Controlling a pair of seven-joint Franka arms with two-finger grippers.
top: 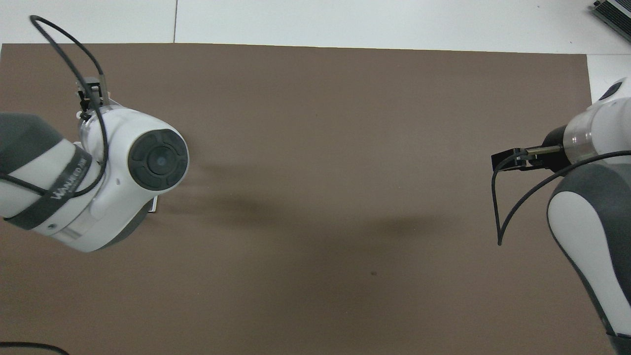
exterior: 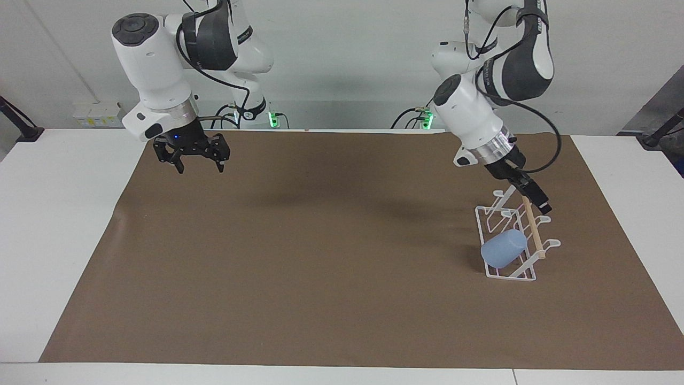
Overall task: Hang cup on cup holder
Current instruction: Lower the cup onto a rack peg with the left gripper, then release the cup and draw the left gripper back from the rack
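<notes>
A robotics lab: two white robot arms point(exterior: 160, 69) bolted at a white table point(exterior: 59, 224), brown mat point(exterior: 320, 256), bare wall, trailing cables.

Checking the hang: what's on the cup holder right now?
The light blue cup sits tilted on the cup holder, below its dowel. The prong under it is covered. Overhead, the left arm hides both.

Left claw point(exterior: 536, 199) over cup holder point(exterior: 508, 243)

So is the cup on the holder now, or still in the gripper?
On the holder. The cup lies tilted on the cup holder, and the left gripper is above the rack, apart from it.
</notes>
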